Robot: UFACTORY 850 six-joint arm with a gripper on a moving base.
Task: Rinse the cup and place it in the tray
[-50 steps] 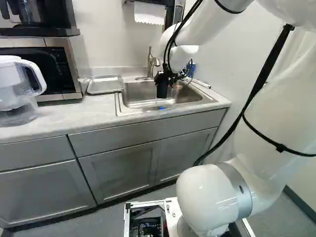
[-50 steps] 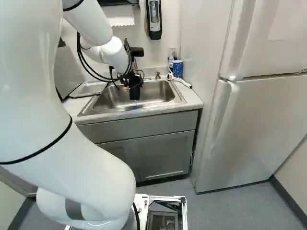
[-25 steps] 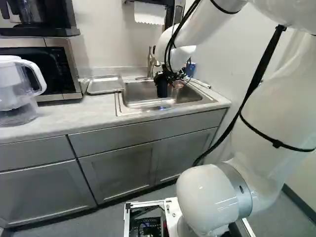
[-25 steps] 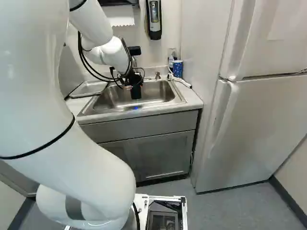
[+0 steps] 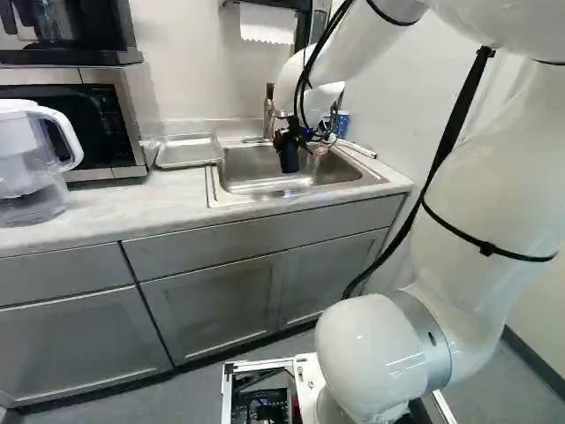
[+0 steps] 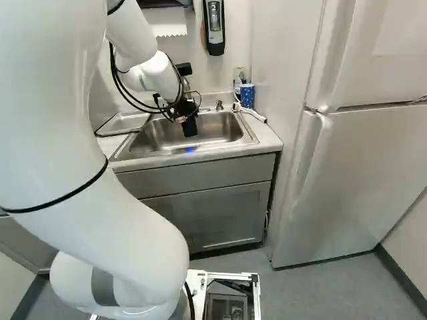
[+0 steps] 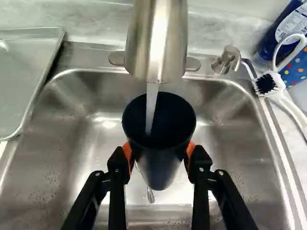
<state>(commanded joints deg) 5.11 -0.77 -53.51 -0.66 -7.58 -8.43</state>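
Wrist view and both base views show the gripper (image 5: 285,138) over the sink (image 7: 67,163), holding the dark cup (image 7: 160,167). Its two fingers stand apart by the cup's width, and the orange pads (image 7: 191,149) press on the cup's wall from opposite sides. The cup is above the sink's basin, mouth up and leaning slightly, directly under the faucet (image 7: 158,43) that rises at the sink's back edge. A stream of water (image 7: 151,103) falls from the spout into the cup's mouth. How full the cup is, I cannot tell.

Just beside the sink, on its left in the left base view, lies the shallow metal tray (image 5: 188,152). Farther from the sink on that same side are the microwave (image 5: 124,124) and a clear pitcher with a white handle (image 5: 31,163). At the sink's opposite back corner stand a blue mug with coloured dots (image 6: 247,97) and a blue bottle (image 7: 276,43), and a white brush (image 7: 270,84) reaches over the sink's rim. The refrigerator (image 6: 347,173) stands beyond that side of the sink.
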